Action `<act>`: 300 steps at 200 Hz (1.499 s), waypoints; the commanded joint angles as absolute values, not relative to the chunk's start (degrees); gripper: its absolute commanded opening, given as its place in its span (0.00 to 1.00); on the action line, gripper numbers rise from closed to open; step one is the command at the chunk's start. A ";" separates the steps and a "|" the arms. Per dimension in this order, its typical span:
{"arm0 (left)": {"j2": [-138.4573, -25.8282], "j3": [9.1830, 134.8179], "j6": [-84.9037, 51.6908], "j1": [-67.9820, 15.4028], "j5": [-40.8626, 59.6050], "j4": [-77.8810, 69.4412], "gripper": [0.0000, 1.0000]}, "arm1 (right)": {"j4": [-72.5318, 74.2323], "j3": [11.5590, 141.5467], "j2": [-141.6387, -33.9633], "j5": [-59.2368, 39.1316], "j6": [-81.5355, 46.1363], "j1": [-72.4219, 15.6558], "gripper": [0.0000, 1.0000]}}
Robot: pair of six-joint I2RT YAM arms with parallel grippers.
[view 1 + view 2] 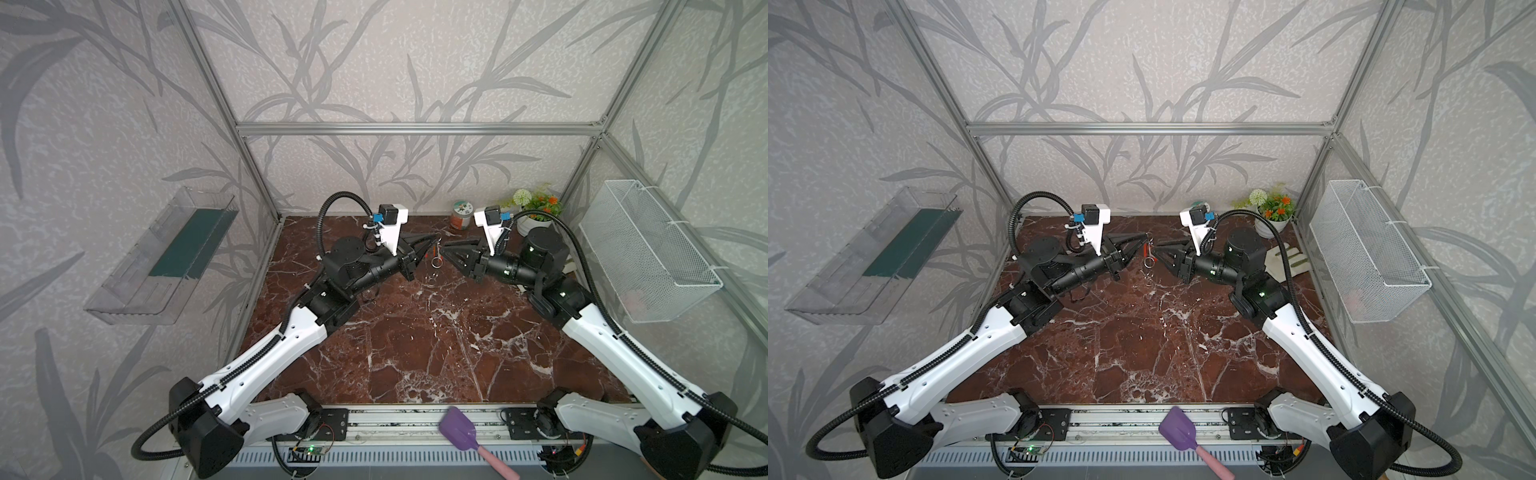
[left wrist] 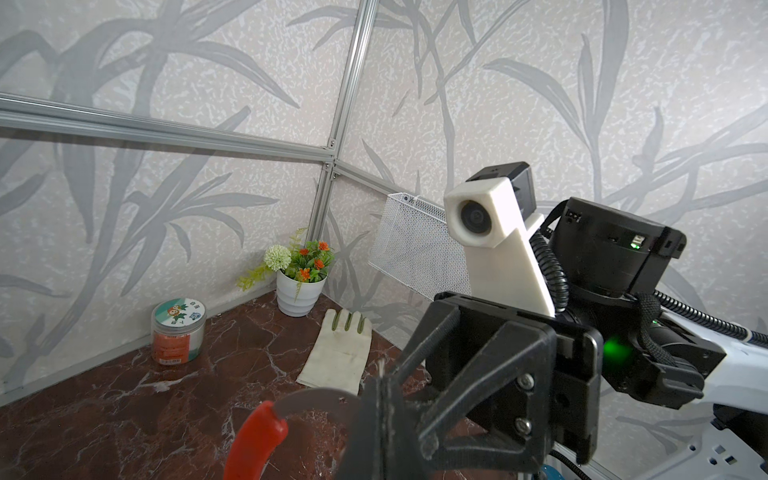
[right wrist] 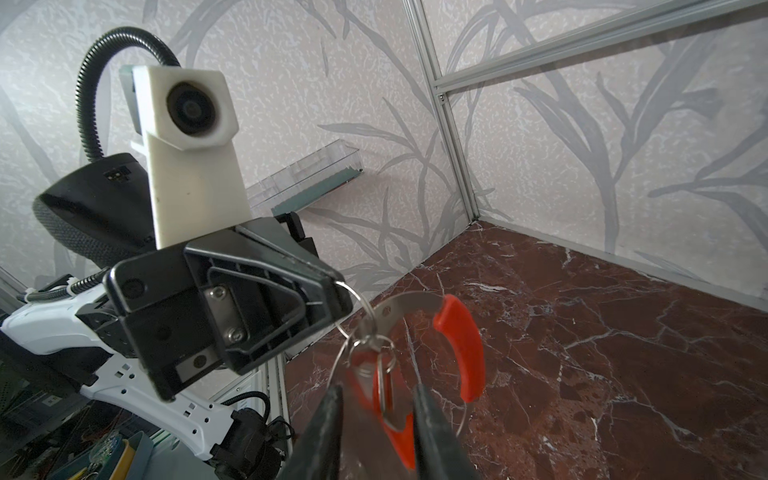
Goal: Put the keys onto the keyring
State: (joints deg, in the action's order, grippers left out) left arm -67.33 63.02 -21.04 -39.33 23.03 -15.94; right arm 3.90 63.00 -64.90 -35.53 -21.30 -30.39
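The keyring, a grey band hoop with a red section, hangs in the air over the back middle of the table. My left gripper is shut on a thin silver wire ring beside the band. In both top views it shows as a small red and silver cluster between the two grippers. The keys, a red-orange tag, hang from the hoop by small metal rings. My right gripper faces the left one, its fingers apart on either side of the tag, with a narrow gap showing.
At the back right stand a jar and a flower pot, and a glove lies flat there. A wire basket hangs on the right wall and a clear shelf on the left wall. A purple spatula lies on the front rail.
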 commanded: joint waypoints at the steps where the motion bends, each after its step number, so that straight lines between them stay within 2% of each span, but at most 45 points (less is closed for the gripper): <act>1: -66.81 64.78 -21.61 -39.35 24.01 -18.13 0.00 | 2.04 62.33 -63.22 -32.04 -18.08 -30.73 0.31; 123: -66.80 65.04 -23.10 -39.32 25.22 -18.37 0.00 | 0.85 63.67 -63.78 -25.49 -12.07 -35.85 0.33; 167: -66.63 64.81 -23.29 -39.33 25.49 -18.24 0.00 | 2.72 63.28 -63.29 -24.98 -10.12 -36.76 0.17; 194: -66.45 64.73 -23.04 -39.36 25.58 -17.78 0.00 | 2.90 63.18 -62.50 -25.09 -9.44 -36.78 0.00; 300: -66.84 65.04 -21.28 -39.35 27.29 -15.93 0.00 | -0.80 66.52 -63.17 -26.19 -7.04 -36.74 0.00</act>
